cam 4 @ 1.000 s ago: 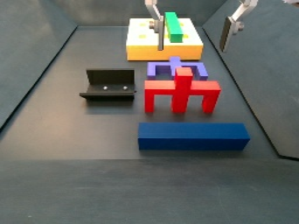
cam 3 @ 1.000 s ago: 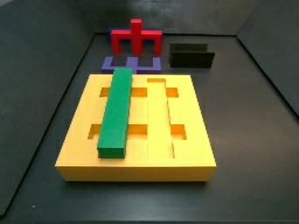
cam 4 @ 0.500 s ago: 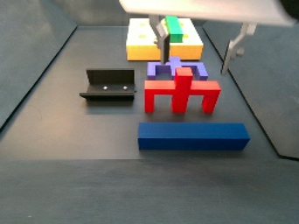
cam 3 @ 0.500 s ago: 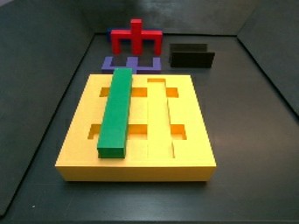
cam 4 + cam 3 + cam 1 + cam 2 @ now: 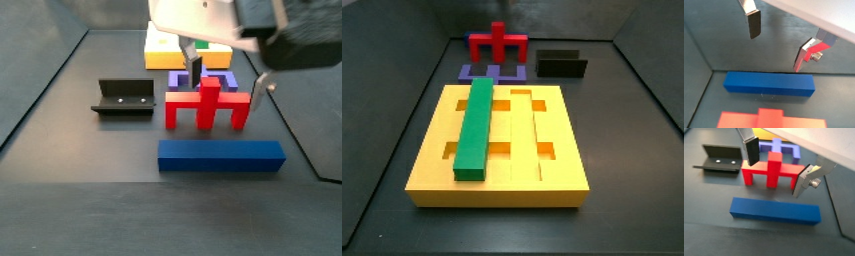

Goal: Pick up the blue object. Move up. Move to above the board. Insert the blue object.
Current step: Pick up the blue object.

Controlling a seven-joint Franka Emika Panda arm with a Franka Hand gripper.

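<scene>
The blue object is a long navy bar lying flat on the dark floor, seen in both wrist views point(image 5: 769, 83) point(image 5: 774, 211) and in a side view point(image 5: 221, 155). It is partly hidden in the other side view. My gripper point(image 5: 229, 78) is open and empty, hanging above the blue object. Its fingers point(image 5: 752, 150) stand wide apart in both wrist views, the gripper point(image 5: 777, 42) point(image 5: 777, 168) holding nothing. The yellow board point(image 5: 502, 195) point(image 5: 160, 55) carries a green bar point(image 5: 476, 125) in one groove.
A red forked piece point(image 5: 769, 173) point(image 5: 498, 42) stands between the blue object and a flat purple piece point(image 5: 781, 150) point(image 5: 492, 72). The dark fixture point(image 5: 123, 97) point(image 5: 563, 63) point(image 5: 721, 159) stands beside them. Dark walls enclose the floor.
My gripper has come down and away from the board, toward the blue object. No piece has moved.
</scene>
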